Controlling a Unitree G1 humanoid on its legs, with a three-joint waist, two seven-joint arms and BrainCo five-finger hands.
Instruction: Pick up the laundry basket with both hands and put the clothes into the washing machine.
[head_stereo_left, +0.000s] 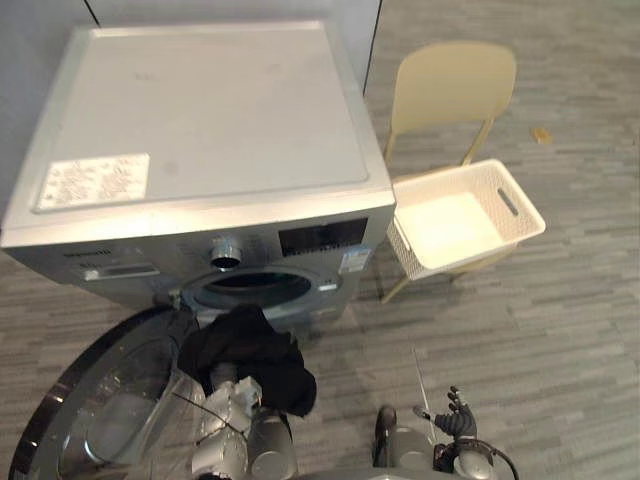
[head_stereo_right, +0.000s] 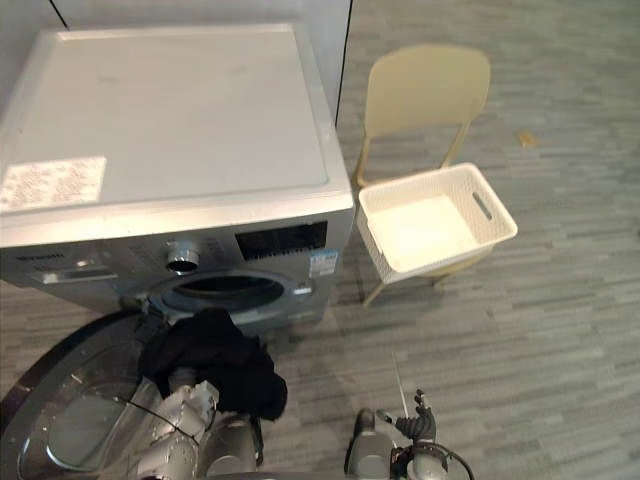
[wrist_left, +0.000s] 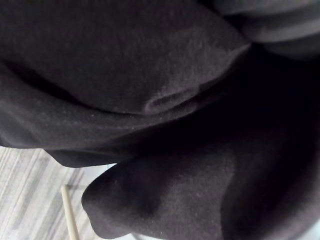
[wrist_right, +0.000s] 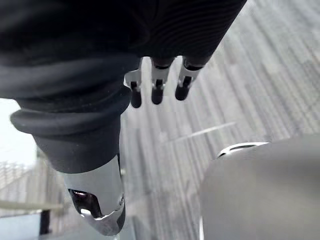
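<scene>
One crumpled black cloth garment (head_stereo_left: 248, 352) lies draped over the left hand (head_stereo_left: 238, 395), just in front of the round drum opening (head_stereo_left: 250, 288) of the single silver-grey front-loading washing machine (head_stereo_left: 200, 120) and above its open glass door (head_stereo_left: 100, 400). The cloth hides that hand's fingers, so I cannot tell how they are set. The one white perforated plastic laundry basket (head_stereo_left: 468, 214) sits empty on the seat of one pale yellow plastic chair (head_stereo_left: 452, 85), just right of the machine and well apart from both hands. The right hand (head_stereo_left: 457, 416) hangs low over the grey plank floor (head_stereo_left: 560, 330), its fingers (wrist_right: 157, 86) straight and relaxed, holding nothing.
</scene>
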